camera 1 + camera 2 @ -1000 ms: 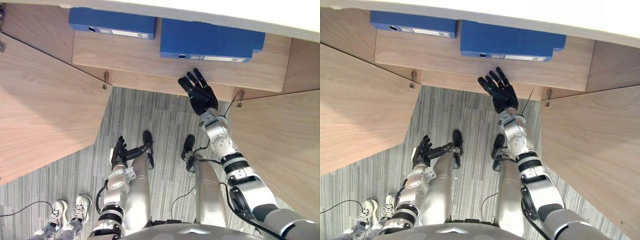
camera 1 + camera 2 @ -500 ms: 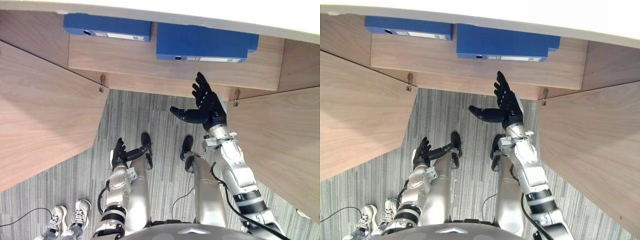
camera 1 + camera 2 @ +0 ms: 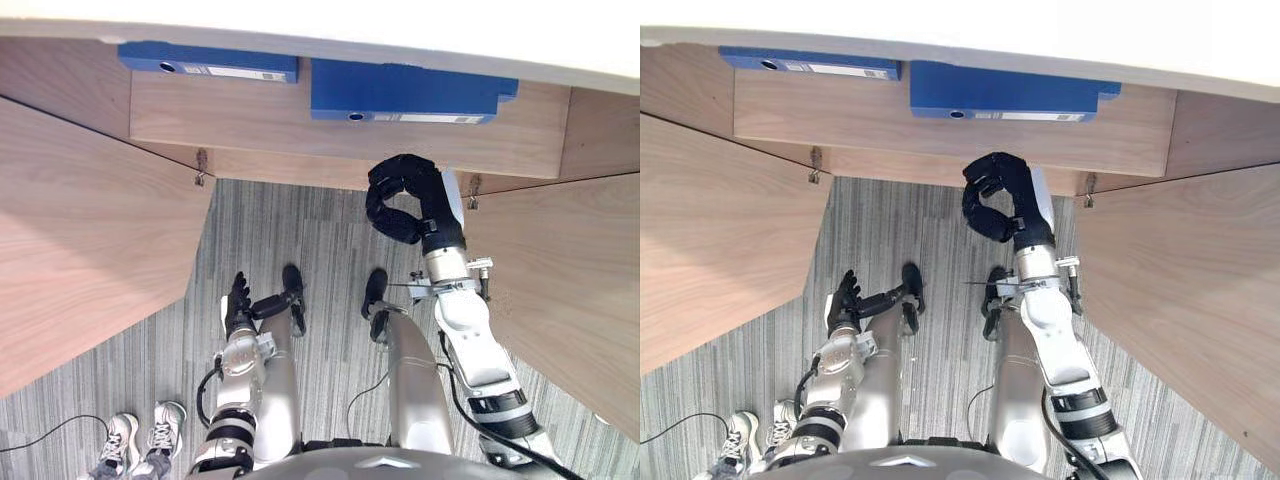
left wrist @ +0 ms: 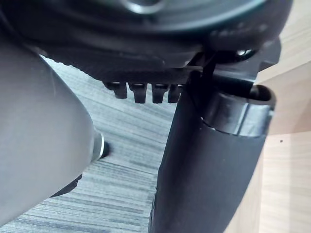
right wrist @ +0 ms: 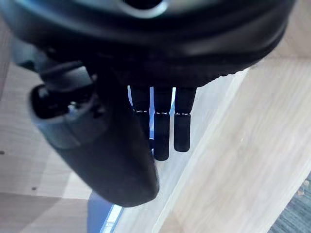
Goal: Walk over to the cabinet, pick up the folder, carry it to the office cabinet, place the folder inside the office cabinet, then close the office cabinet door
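My right hand (image 3: 408,200) hangs before the front edge of the shelf (image 3: 250,125), its dark fingers curled into a loose ring with nothing inside; the flat blue folder (image 3: 400,88) lies on that pale wood-grain shelf just beyond, apart from my fingers, spine facing out; a second blue folder (image 3: 205,58) lies beside it; the left door (image 3: 80,240) and right door (image 3: 570,290), smooth wood-grain panels, stand open over striped grey carpet (image 3: 290,230); my left hand (image 3: 238,305) rests low, fingers straight.
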### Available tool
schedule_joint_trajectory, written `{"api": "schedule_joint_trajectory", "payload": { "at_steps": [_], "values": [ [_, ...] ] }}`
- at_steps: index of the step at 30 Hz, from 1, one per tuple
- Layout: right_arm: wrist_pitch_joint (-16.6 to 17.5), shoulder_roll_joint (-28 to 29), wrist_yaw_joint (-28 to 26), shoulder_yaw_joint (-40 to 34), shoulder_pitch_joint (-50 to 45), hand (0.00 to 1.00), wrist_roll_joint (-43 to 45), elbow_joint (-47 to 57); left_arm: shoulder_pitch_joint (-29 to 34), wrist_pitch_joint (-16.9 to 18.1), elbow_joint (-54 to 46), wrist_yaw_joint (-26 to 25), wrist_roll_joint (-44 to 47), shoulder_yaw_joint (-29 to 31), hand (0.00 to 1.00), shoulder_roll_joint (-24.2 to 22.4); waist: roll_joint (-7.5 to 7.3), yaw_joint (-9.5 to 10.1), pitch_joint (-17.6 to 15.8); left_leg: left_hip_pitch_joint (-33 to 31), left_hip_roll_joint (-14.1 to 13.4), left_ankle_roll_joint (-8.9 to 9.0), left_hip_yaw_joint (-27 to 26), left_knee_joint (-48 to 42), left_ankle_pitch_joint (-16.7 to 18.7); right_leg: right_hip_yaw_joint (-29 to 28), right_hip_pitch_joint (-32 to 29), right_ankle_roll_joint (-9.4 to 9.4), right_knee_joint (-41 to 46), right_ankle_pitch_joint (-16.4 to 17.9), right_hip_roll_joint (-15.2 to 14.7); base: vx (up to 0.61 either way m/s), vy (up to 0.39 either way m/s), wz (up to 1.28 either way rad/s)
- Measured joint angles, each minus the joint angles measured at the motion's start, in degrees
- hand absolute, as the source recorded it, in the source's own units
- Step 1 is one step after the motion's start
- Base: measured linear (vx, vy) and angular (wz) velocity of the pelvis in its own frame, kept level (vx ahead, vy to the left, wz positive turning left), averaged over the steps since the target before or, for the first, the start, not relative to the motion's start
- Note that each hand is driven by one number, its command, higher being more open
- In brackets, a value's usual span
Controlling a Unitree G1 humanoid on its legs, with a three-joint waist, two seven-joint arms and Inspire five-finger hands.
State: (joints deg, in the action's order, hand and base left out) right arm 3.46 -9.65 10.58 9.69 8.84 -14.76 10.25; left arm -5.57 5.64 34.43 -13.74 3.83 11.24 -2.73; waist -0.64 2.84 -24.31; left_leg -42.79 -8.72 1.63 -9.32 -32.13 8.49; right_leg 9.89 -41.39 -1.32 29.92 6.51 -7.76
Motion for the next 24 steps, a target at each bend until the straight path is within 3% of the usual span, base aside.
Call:
{"api": "schedule_joint_trajectory", "payload": {
  "at_steps": [9,24],
  "values": [
    [-1.08,-0.36,4.08,-2.61,10.09,0.0,-3.41,-4.29,0.02,0.11,-1.26,-0.95,-0.01,0.54,1.0,0.04,0.03,0.64,-0.65,-1.37,0.06,-0.2,0.1,-0.24,-0.12,-0.29,-1.67,0.0,0.71,-0.02,-0.11,0.0,0.0,0.0],
    [-4.7,-6.11,8.24,-6.73,31.85,0.0,-2.01,-18.94,-0.28,1.3,-1.96,-1.41,0.52,0.91,1.0,0.49,0.83,1.83,-1.72,-4.82,1.4,-0.47,1.34,0.76,-1.34,1.1,-4.78,0.04,1.14,0.02,-1.34,0.0,-0.007,0.06]
  ]
}}
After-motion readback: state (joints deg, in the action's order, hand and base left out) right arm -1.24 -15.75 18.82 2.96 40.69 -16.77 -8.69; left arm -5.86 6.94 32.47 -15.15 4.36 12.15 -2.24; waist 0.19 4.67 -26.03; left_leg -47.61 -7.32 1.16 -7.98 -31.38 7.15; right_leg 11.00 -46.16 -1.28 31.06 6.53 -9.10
